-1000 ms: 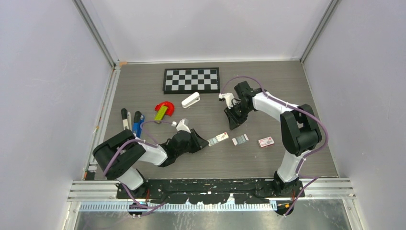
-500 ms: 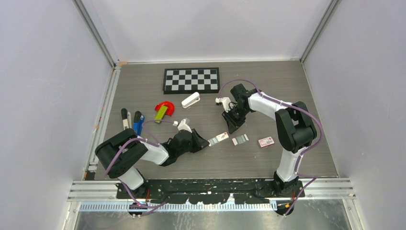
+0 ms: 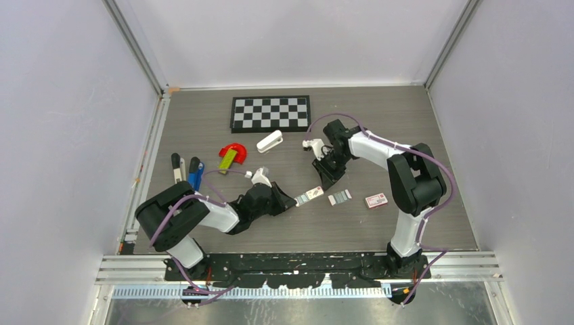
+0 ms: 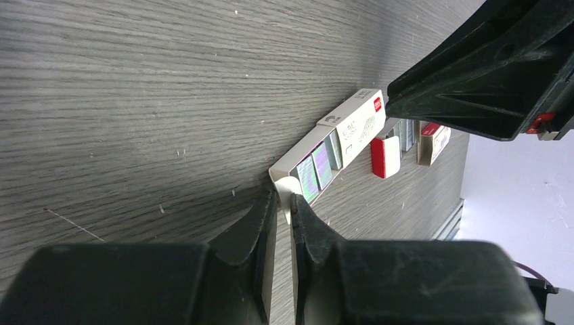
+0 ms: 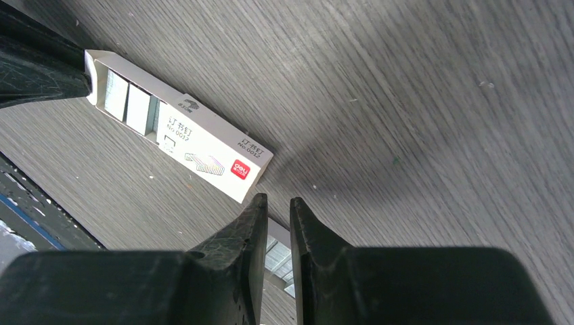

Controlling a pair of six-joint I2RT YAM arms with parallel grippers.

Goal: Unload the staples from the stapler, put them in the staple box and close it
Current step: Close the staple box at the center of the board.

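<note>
Note the blue hand tool far left on the grey wood-grain table (image 3: 386,128), near that edge and well apart from both arms. Small and narrow. Bright blue along most of its length, dark at the end pointing away from the arm bases. Lies flat, lengthwise roughly front to back. Too small in the top view to tell whether open or closed. Untouched by either gripper.

Just beside it on the left, note a slim black-and-white tool (image 3: 177,167), lying parallel. To its right, a red curved item (image 3: 232,155) with a yellow-green piece. Farther right, a white stapler (image 3: 269,142), set slantwise. Behind these, toward the back wall, a black-and-white checkerboard (image 3: 271,113).

Near table centre, find a white staple box (image 3: 310,196) with its tray slid partly out and staple strips showing at the open end. Right of it and apart, loose staple strips (image 3: 340,197), then a small red-and-white box (image 3: 376,200).

Find the left gripper (image 4: 283,203) low at the box's open end, fingers almost together. Appears to pinch the tray's end lip in the thin slit between the tips.

Find the right gripper (image 5: 276,201) at the box's other end, by the red logo. Fingers nearly closed, only a narrow slit, nothing in it. One fingertip at the box corner, touching or just short of it; cannot tell which.
</note>
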